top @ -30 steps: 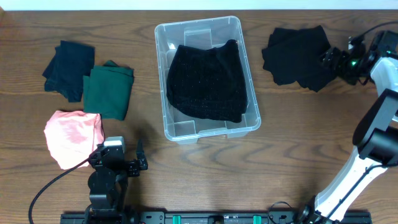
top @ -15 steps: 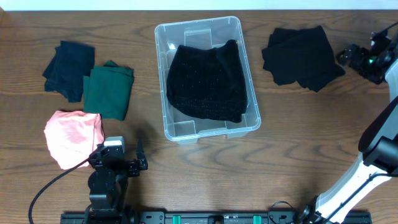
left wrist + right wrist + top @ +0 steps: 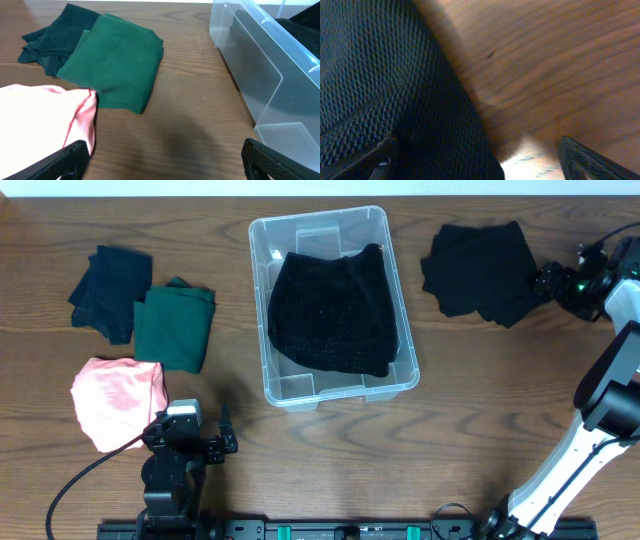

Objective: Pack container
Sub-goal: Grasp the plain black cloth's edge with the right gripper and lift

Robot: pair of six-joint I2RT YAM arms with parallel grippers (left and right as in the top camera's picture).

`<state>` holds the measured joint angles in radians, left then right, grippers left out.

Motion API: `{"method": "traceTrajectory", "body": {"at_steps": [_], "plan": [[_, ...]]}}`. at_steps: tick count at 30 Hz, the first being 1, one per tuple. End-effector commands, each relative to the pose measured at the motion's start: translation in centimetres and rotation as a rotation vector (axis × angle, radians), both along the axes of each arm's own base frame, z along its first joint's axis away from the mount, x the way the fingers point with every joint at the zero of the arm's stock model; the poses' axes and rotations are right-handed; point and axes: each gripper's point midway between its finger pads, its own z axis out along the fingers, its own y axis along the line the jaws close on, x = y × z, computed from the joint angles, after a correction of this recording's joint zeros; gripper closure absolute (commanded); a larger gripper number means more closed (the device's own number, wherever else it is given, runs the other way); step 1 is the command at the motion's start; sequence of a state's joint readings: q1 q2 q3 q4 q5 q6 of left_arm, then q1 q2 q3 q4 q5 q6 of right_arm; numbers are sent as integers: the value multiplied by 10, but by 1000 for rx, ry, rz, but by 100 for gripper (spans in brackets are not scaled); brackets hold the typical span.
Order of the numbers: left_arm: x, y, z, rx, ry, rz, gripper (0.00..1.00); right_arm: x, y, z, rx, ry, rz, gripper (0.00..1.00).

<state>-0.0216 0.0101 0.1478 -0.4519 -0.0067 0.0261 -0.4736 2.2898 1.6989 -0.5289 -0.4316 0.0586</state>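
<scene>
Container sits at table centre, leaning toward 12 o'clock, long side running 12 to 6, within reach of both arms. One black garment already lies in it, covering most of the floor, with bare plastic showing at the 6 o'clock end. A loose black cloth lies at 2 o'clock, close beside the container. The right gripper is at that cloth's 3 o'clock edge. In the wrist view its jaws are spread wide, one tip over the mesh fabric and the other over bare wood, with nothing pinched. My read is that it straddles the hem to take a fold of cloth, low and close to the table. The left gripper is parked at 7 o'clock, also spread and empty, facing 12. The pink cloth lies just ahead of it at 11, with the green cloth and a dark teal one beyond, and the container wall is at 2. These three look queued for the left arm. Judged roughly one piece in, four to go.
</scene>
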Motion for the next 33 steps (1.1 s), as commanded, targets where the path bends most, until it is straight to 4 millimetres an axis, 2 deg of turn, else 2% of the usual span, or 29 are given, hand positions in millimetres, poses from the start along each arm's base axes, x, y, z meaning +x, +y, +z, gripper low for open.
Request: {"method": "traceTrajectory", "body": {"at_steps": [1,14,19,24,29,33], "plan": [[0,1,-8,-4,14,6,2,-4,31,-19,147,9,67,1],[0,1,-8,-4,14,6,2,-4,73,2,367,-39,150,1],[0,1,-8,-4,14,6,2,-10,93,0,403,4,175,1],[0,1,-8,-4,14,6,2,-2,113,-2,363,3,220,1],[0,1,-8,-4,14,6,2,11,116,-13,243,22,195,1],[0,1,-8,-4,14,6,2,15,124,-13,220,16,212,1]]}}
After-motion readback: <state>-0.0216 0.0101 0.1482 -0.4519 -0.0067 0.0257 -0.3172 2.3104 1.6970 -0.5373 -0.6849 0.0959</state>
